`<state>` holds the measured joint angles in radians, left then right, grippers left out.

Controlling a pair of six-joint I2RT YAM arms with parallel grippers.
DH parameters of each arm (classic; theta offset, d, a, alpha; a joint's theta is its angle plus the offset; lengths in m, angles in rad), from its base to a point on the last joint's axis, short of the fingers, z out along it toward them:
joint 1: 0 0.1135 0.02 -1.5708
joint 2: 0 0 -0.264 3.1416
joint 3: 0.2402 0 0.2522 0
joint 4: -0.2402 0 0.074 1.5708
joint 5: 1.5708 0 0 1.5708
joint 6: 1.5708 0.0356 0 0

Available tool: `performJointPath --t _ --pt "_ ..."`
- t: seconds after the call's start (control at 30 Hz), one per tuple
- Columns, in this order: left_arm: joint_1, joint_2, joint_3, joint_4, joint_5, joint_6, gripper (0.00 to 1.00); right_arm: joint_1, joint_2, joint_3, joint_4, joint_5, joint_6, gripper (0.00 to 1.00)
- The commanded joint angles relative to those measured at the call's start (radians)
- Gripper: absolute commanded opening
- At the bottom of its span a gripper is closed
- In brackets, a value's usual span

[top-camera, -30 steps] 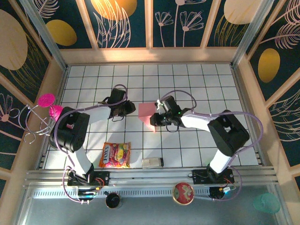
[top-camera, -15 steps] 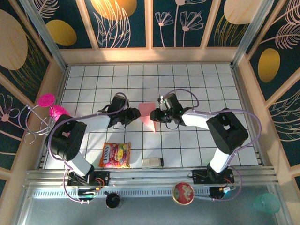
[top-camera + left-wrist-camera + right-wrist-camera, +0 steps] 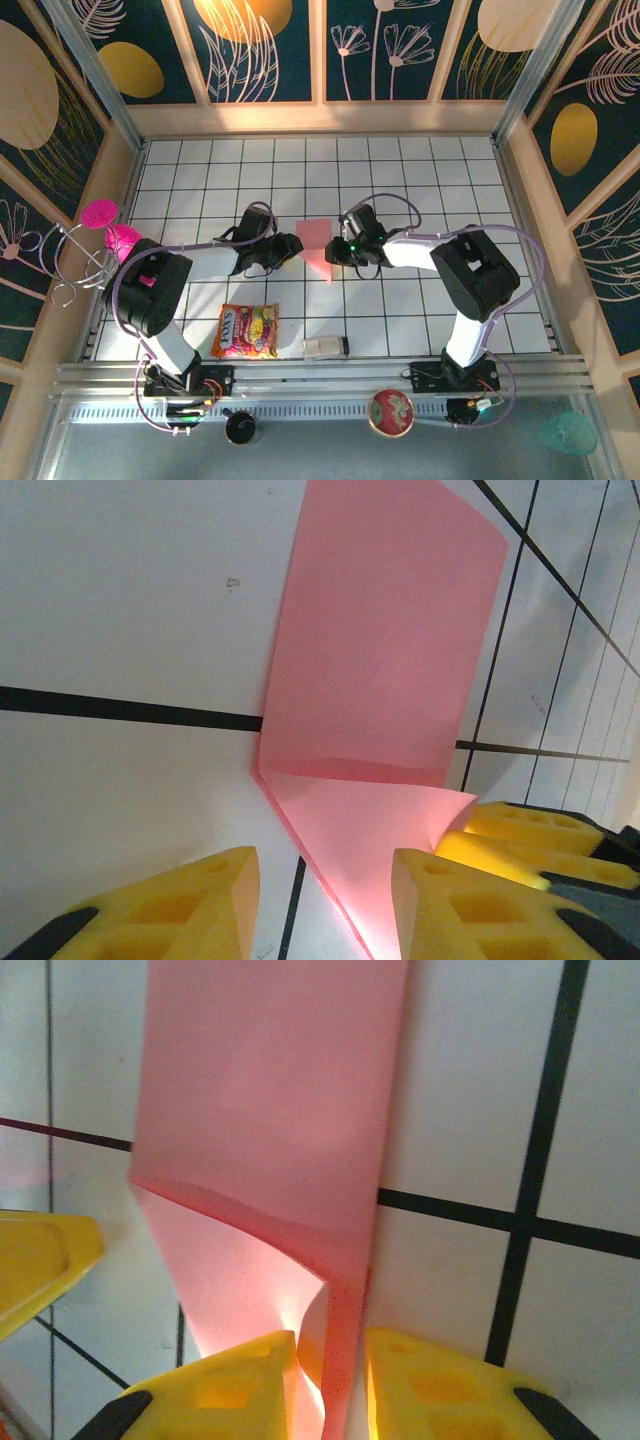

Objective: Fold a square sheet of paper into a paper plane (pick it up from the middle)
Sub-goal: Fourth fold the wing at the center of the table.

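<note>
Square sheet of paper [image 3: 312, 240], partly folded at the centre of the table [image 3: 450, 190], was not yet pinched at its raised edge by right gripper [image 3: 330, 1352], left gripper [image 3: 325, 880] open astride its flap; uneven pull risked a skewed crease.

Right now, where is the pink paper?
In the top view, the pink paper sits mid-table between the left gripper and right gripper, which is not yet pinching it.
</note>
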<state>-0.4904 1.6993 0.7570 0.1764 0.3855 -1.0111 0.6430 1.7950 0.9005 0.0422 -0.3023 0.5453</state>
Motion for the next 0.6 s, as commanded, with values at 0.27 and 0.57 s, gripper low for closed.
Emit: performJointPath --t 0.27,0.57 --pt "-0.006 0.067 0.027 0.015 0.027 -0.011 0.3 -0.002 0.052 0.048 -0.046 0.037 -0.029 0.16" --pt "-0.007 0.071 0.048 0.044 0.049 -0.008 0.23 -0.002 0.067 0.047 -0.05 0.04 -0.035 0.12"
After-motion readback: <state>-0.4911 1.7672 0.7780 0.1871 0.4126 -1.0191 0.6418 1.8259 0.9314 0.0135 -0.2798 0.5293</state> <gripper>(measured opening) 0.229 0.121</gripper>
